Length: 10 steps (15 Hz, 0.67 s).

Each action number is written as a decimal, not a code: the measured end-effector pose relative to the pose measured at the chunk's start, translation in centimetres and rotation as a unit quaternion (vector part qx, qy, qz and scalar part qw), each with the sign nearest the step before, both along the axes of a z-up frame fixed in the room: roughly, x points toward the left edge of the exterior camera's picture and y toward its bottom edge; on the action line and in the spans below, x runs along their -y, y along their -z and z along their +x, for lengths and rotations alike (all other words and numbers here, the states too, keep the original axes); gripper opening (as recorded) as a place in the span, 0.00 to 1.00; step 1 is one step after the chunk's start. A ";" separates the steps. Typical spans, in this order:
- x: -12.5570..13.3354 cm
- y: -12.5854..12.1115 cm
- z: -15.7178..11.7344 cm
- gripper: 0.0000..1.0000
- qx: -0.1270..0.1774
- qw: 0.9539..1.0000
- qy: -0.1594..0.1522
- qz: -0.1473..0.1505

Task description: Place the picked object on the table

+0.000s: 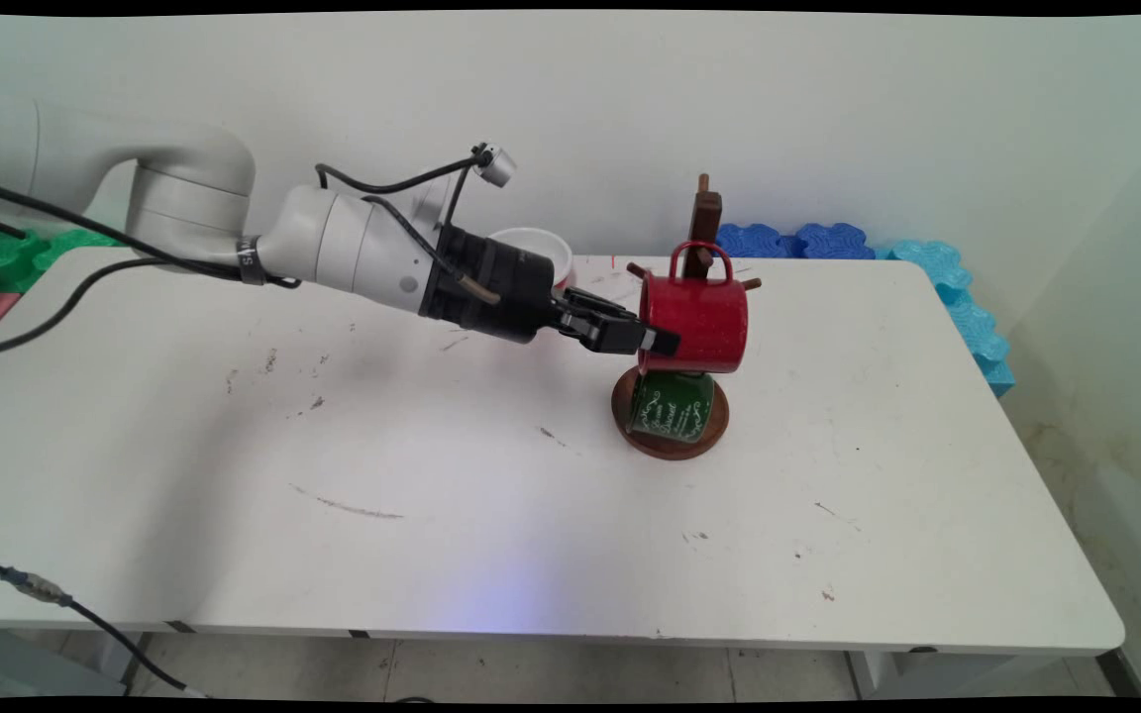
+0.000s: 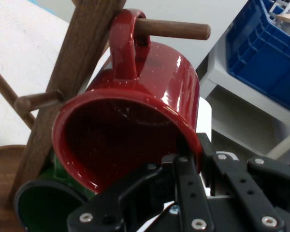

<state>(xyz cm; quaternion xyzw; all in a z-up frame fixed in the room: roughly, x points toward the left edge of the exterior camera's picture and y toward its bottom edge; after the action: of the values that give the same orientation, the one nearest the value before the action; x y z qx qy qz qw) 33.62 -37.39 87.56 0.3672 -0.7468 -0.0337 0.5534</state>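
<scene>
A red enamel mug [image 1: 699,317] [image 2: 150,82] hangs by its handle on an upper peg of a brown wooden mug tree [image 1: 704,213] [image 2: 82,63], its mouth turned toward the arm. My gripper [image 1: 655,342] [image 2: 193,152] reaches in from the left and is shut on the mug's lower rim, one finger inside and one outside. Below it a green mug with white lettering [image 1: 672,406] [image 2: 43,208] hangs on the same tree, just over the round wooden base [image 1: 670,448].
A white bowl [image 1: 536,248] stands behind the arm near the table's far edge. Blue foam tiles [image 1: 793,241] and cyan ones [image 1: 967,317] line the far right; green foam [image 1: 6,253] lies at the left. A blue crate [image 2: 270,53] shows beyond the table. A cable [image 1: 36,589] crosses the front left corner.
</scene>
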 end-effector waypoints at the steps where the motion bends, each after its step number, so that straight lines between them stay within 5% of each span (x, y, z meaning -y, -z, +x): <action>1: 0.0 -0.1 0.0 0.00 0.000 1.000 0.001 -0.001; 10: -0.3 -1.2 -0.1 0.00 0.001 1.000 0.016 -0.015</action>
<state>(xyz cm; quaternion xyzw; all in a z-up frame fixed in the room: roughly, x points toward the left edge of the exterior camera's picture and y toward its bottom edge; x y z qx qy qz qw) 33.54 -37.10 88.71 0.3474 -0.7534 -0.0310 0.5574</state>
